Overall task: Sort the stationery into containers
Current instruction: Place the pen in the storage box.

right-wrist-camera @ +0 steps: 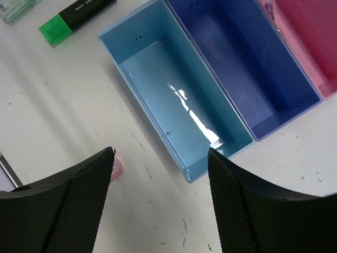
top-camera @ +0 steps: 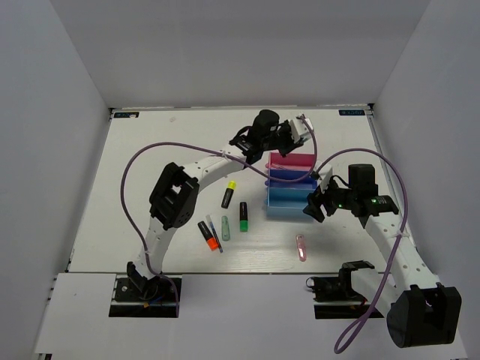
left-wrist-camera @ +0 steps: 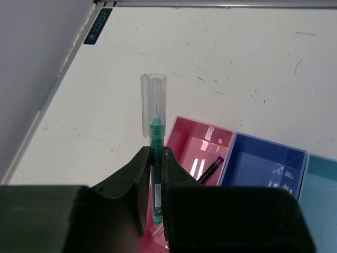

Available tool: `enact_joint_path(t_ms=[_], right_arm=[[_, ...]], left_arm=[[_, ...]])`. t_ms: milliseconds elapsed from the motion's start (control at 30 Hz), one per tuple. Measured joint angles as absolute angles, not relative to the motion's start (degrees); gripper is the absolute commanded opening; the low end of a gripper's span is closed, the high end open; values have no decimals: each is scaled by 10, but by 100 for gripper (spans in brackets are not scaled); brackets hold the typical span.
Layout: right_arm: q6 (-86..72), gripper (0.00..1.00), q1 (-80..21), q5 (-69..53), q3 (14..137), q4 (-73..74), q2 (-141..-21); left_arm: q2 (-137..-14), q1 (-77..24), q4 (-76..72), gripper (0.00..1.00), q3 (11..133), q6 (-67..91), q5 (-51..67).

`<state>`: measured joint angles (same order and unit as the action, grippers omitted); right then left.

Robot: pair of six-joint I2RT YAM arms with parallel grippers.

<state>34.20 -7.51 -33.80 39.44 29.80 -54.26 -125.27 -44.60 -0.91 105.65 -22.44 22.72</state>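
In the left wrist view my left gripper [left-wrist-camera: 156, 154] is shut on a green pen [left-wrist-camera: 156, 134] with a clear cap, held over the near end of the pink tray [left-wrist-camera: 184, 138]. A purple-tipped pen [left-wrist-camera: 211, 169] lies inside that tray. From above, the left gripper [top-camera: 294, 135] is at the far end of the tray row. My right gripper [right-wrist-camera: 160, 155] stands open and empty over the table beside the light blue tray [right-wrist-camera: 138, 59], with the pink clip [right-wrist-camera: 117, 167] at its left finger. Yellow [top-camera: 229, 193], green [top-camera: 244, 216] and orange [top-camera: 209, 235] highlighters lie on the table.
The dark blue tray [right-wrist-camera: 237, 68] sits between the light blue and pink trays [top-camera: 294, 160]. A pale green stick [top-camera: 225, 227] and a thin pen [top-camera: 216, 234] lie by the orange highlighter. The pink clip [top-camera: 301, 247] lies near the front edge. White walls enclose the table.
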Motion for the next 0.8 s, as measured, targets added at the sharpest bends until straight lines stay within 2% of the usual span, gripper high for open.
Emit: enact_joint_path(t_ms=[67, 133, 167, 233, 300, 400, 467, 500, 533, 567, 600, 633, 700, 767, 800], right_arm=[[343, 78, -75, -337, 394, 298, -542], [344, 79, -75, -335, 394, 298, -542], [343, 80, -75, -334, 394, 298, -542], [342, 82, -71, -331, 393, 297, -542], [341, 82, -71, -329, 391, 297, -542], [338, 85, -71, -327, 388, 297, -542], [334, 90, -71, -327, 388, 296, -542], [332, 90, -71, -326, 388, 295, -542], [330, 68, -71, -325, 388, 294, -542], [326, 39, -71, -325, 387, 291, -542], [322, 7, -71, -326, 387, 287, -542], [310, 0, -72, -328, 386, 282, -541], [280, 0, -72, -344, 386, 281, -543], [258, 0, -73, -370, 387, 284, -551], [249, 11, -75, -388, 393, 289, -565]], left_arm=[[-1266, -446, -9, 1, 1060, -225, 227], [-1279, -446, -9, 9, 1060, -224, 224], [-1286, -446, -8, 33, 1060, -224, 222], [-1295, -446, -8, 56, 1058, -222, 218], [-1297, -446, -7, 73, 1055, -222, 215], [-1297, -446, -11, 75, 1053, -217, 204], [-1294, -446, -17, 75, 1050, -215, 197], [-1291, -446, -19, 71, 1045, -213, 194], [-1287, -446, -21, 67, 1039, -209, 191], [-1280, -446, -23, 46, 1030, -204, 188], [-1271, -446, -29, 32, 1017, -196, 185], [-1256, -446, -33, 19, 1000, -189, 180], [-1212, -446, -38, 0, 954, -178, 160], [-1144, -446, -34, 0, 900, -161, 137], [-1104, -446, -26, 1, 869, -151, 121]])
